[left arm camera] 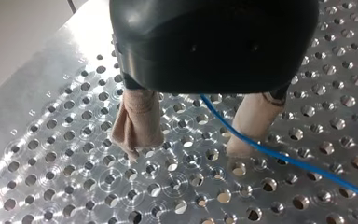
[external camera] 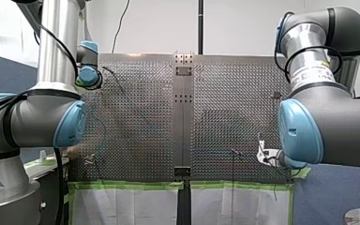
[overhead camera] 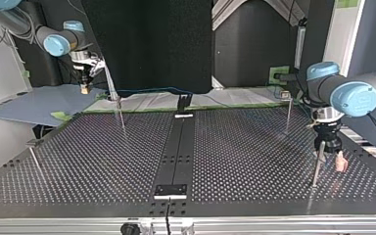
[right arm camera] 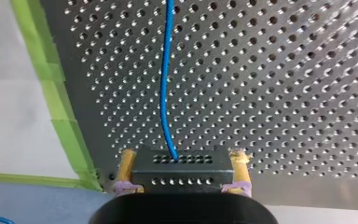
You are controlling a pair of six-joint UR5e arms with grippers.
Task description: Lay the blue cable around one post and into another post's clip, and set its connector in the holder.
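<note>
Blue cable [right arm camera: 166, 84] runs to 12 o'clock from the connector [right arm camera: 182, 170] pinched in my right hand [right arm camera: 184, 157]. My left hand [left arm camera: 186, 149] gapes open.

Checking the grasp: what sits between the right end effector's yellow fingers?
A dark perforated rectangular connector block, with the thin blue cable running from it; the right wrist view shows this.

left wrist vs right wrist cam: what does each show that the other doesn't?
Left wrist only: my left gripper, open, with the cable running between its beige pads. Right wrist only: my right gripper shut on the connector, the cable leading ahead from it, and green tape along the table edge. Both: the blue cable and the perforated table.
</note>
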